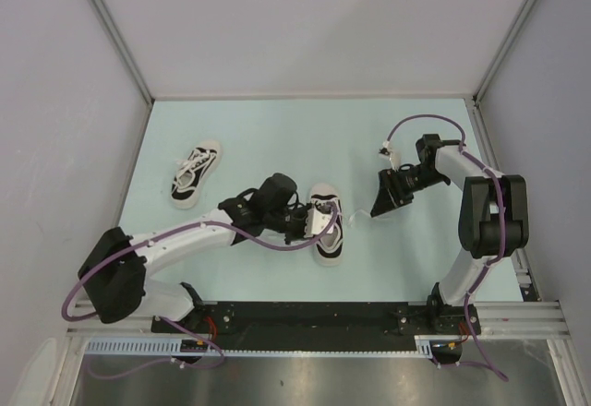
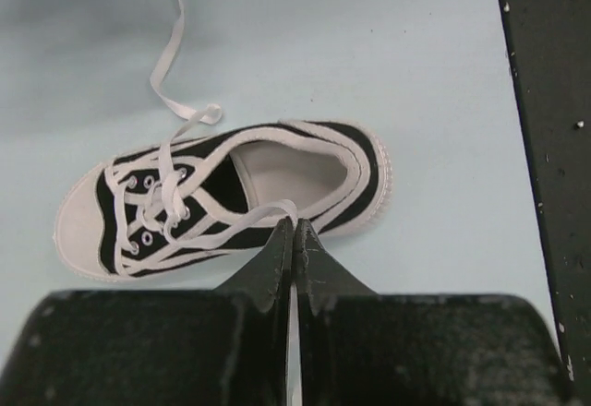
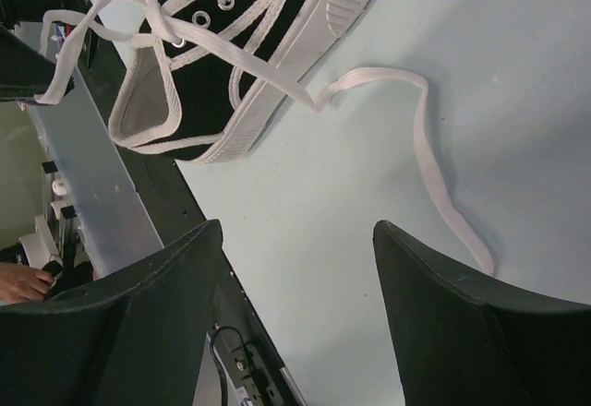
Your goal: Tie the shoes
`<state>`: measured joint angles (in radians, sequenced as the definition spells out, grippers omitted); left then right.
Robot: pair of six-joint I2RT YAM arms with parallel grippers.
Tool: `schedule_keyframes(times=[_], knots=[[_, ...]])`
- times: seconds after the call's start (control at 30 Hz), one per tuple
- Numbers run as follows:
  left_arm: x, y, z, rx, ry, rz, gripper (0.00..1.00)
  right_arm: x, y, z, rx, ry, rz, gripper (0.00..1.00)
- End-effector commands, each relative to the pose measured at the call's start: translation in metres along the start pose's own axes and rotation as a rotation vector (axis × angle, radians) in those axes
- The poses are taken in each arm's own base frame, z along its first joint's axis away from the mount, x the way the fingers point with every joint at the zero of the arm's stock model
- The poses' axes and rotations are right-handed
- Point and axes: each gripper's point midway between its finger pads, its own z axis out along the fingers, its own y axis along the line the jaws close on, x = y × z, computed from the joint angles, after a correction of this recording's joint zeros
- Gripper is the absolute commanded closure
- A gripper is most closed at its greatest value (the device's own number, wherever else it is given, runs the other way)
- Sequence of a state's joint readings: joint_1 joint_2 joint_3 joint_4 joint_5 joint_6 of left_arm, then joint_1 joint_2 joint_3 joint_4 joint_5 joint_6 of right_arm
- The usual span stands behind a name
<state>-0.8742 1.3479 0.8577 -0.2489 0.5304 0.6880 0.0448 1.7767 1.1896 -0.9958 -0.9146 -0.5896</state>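
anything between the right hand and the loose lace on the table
Nothing visible. The open right hand faces bare table, and the loose lace lies free there beside the shoe.

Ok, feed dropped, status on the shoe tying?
Left end effector shut on lace of near shoe. Right end effector open, other lace lying loose. Second shoe far left, nothing blocking.

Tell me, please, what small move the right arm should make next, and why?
Probably lower the right gripper onto the loose lace on the table and close. Its jaws stand open above that lace, while the left gripper is shut on the other lace of the shoe.
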Motion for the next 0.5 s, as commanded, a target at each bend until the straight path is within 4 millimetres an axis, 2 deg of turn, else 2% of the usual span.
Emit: schedule_keyframes(times=[0.0, 0.07, 0.13, 0.2, 0.33, 0.37, 0.4, 0.47], knots=[[-0.017, 0.000, 0.009, 0.026, -0.100, 0.006, 0.97, -0.010, 0.001, 0.003, -0.026, -0.024, -0.027, 0.28], [-0.011, 0.008, 0.015, 0.005, -0.077, 0.029, 0.97, -0.010, 0.002, 0.002, -0.026, -0.025, -0.028, 0.28], [-0.014, 0.016, 0.018, -0.008, -0.073, 0.050, 0.97, -0.010, 0.004, 0.002, -0.031, -0.025, -0.026, 0.28], [-0.008, 0.017, 0.024, 0.015, -0.048, 0.050, 0.97, -0.009, 0.004, 0.002, -0.032, -0.024, -0.023, 0.28], [-0.014, 0.025, 0.030, 0.033, -0.036, 0.041, 0.94, -0.009, 0.005, 0.002, -0.030, -0.020, -0.028, 0.28], [-0.014, 0.026, 0.029, 0.027, -0.029, 0.042, 0.87, -0.008, 0.005, 0.002, -0.028, -0.019, -0.034, 0.28], [-0.007, 0.026, 0.027, 0.030, 0.009, 0.053, 0.83, -0.007, 0.005, 0.002, -0.026, -0.012, -0.034, 0.28], [-0.006, 0.024, 0.018, 0.031, 0.029, 0.101, 0.74, -0.006, 0.007, 0.001, -0.027, -0.008, -0.035, 0.28]])
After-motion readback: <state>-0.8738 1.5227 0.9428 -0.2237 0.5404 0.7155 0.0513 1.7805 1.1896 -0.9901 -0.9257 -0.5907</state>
